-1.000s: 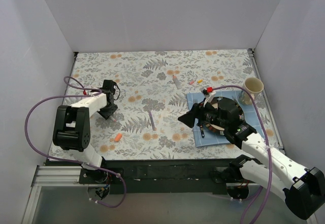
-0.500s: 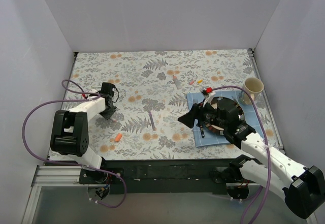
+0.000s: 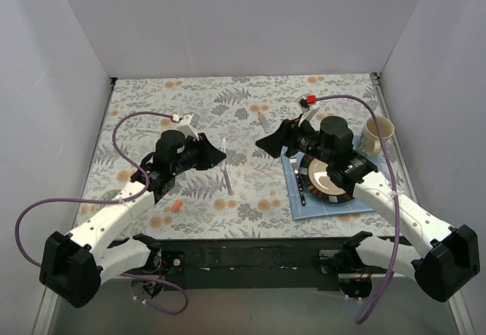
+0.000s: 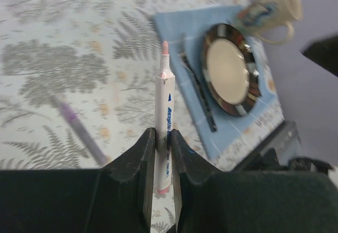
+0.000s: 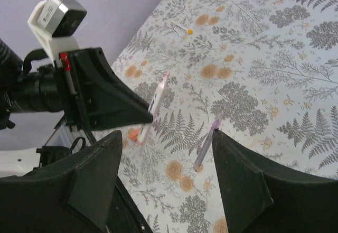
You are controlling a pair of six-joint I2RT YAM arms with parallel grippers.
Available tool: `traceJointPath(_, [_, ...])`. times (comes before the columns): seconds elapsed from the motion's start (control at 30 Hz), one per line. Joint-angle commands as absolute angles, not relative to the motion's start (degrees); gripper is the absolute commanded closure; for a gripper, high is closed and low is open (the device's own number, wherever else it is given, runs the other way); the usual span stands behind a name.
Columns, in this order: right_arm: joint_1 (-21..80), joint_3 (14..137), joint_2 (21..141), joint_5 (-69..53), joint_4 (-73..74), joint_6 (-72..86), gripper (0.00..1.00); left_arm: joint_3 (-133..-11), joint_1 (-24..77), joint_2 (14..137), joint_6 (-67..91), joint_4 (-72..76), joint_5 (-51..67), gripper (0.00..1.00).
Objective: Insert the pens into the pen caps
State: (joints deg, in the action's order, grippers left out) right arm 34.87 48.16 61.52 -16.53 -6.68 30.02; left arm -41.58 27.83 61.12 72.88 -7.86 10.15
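Left end effector [image 4: 162,135] first: its jaws are pinched narrow on the white pen [image 4: 165,101], gripping the back half of the barrel. The pink nib sticks out ahead, bare and in the air above the worktop [image 3: 152,99]. That grip looks deliberate. With the writing end free and forward, a cap can slide straight on with no fingers in the way.

Over to the right end effector [image 5: 168,138]: jaws spread wide, nothing between them, hovering above the middle of the floral cloth and facing its partner. From its own camera the held pen's tip points roughly toward the back of the worktop. It reads to me as the hand that must bring a cap, and it has none yet.

Below and between the two, the purple pen [image 3: 228,179] lies flat on the cloth, uncapped as far as I can tell. The orange cap [image 3: 176,206] sits loose near the front edge, beside the left arm and well apart from the open jaws. A second whitish pen [image 3: 263,120] rests farther back, just beyond the right end effector. Any other caps I can't pick out; the right arm may be covering them.

Off to the right, the plate [image 4: 227,64] and a fork [image 4: 198,87] sit on the blue mat [image 4: 174,27], with the mug [image 4: 269,11] behind. No pen is capped so far.
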Motion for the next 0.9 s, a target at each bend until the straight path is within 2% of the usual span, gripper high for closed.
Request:
traceJointPath(0.0, [34.63,50.89,63.89,-18.10,-13.17,33.56,0.24,-38.50,31.37,58.36,70.14,6.49,28.72,1.00])
traceJointPath(0.3, [34.89,47.20,66.97,-22.75,-24.34,40.51,0.28,-35.95,33.40,59.06,72.60,16.34,36.03,1.00])
traceJointPath(0.7, [37.88,44.30,69.17,-25.84,-29.09,42.36,0.38,-35.59,34.28,60.47,74.88,20.21,33.93,1.00])
traceJointPath(0.8, [38.49,43.60,69.26,-26.80,-30.58,42.63,0.56,-35.77,34.28,60.91,74.88,20.21,33.49,1.00])
traceJointPath(0.83, [38.50,43.33,69.08,-27.07,-31.02,42.80,0.80,-36.03,34.19,61.00,74.97,20.21,33.49,1.00])
traceJointPath(0.87, [38.50,43.24,69.00,-26.98,-31.46,42.98,0.96,-36.12,34.28,61.34,75.14,20.30,33.66,1.00])
